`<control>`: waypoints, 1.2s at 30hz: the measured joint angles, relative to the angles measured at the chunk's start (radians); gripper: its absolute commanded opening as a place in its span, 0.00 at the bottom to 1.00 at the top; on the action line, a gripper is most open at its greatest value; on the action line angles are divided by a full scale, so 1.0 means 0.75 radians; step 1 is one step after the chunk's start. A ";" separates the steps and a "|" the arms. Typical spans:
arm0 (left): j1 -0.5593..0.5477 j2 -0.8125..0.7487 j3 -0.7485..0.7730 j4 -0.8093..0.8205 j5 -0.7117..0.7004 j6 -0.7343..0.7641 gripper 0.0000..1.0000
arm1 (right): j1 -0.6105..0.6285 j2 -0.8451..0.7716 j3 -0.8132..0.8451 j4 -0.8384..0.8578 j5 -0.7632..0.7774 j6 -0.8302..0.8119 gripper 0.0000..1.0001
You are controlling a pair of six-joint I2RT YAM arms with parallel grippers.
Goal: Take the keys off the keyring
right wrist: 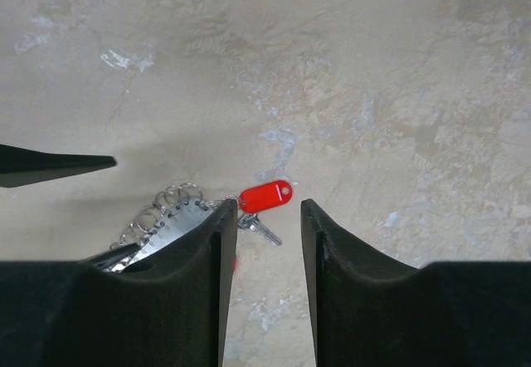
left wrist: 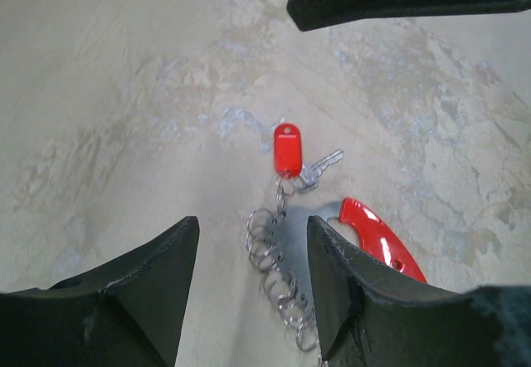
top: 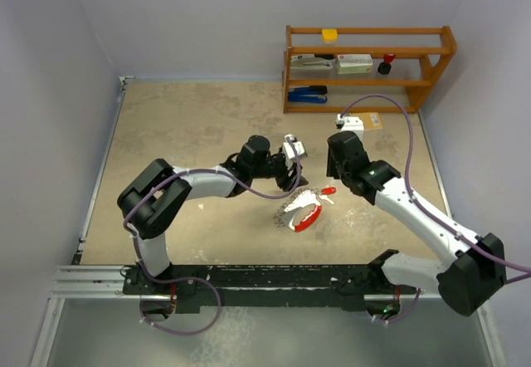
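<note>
The keyring (top: 300,215) is a red-and-white crescent fob lying flat mid-table, with a silvery plate and a row of metal rings (left wrist: 278,276). The small key with a red head (top: 328,191) lies at its far right end, still linked to a ring. My left gripper (top: 292,154) is open above the fob, and its fingers straddle the rings in the left wrist view (left wrist: 252,227). My right gripper (top: 330,179) is partly open well above the key. In the right wrist view (right wrist: 265,213) the red head (right wrist: 265,196) lies between its fingertips, and the fob (right wrist: 170,227) lies to their left.
A wooden shelf (top: 365,64) stands at the back right with a blue stapler (top: 309,95), a yellow block (top: 330,35) and a dark red-topped knob (top: 387,62). A flat tan envelope (top: 348,123) lies on the table in front of it. Walls close in on both sides.
</note>
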 measured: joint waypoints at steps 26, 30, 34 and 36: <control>-0.050 0.291 0.292 -0.221 0.053 0.225 0.45 | 0.000 -0.128 -0.003 -0.003 0.035 0.007 0.41; -0.060 0.331 0.292 -0.240 0.056 0.225 0.45 | 0.000 -0.188 -0.006 0.001 0.042 0.007 0.42; -0.073 0.338 0.292 -0.248 0.058 0.224 0.45 | 0.000 -0.252 -0.009 0.015 0.063 0.006 0.43; -0.082 0.338 0.293 -0.246 0.061 0.224 0.45 | 0.000 -0.266 -0.009 0.015 0.072 0.006 0.43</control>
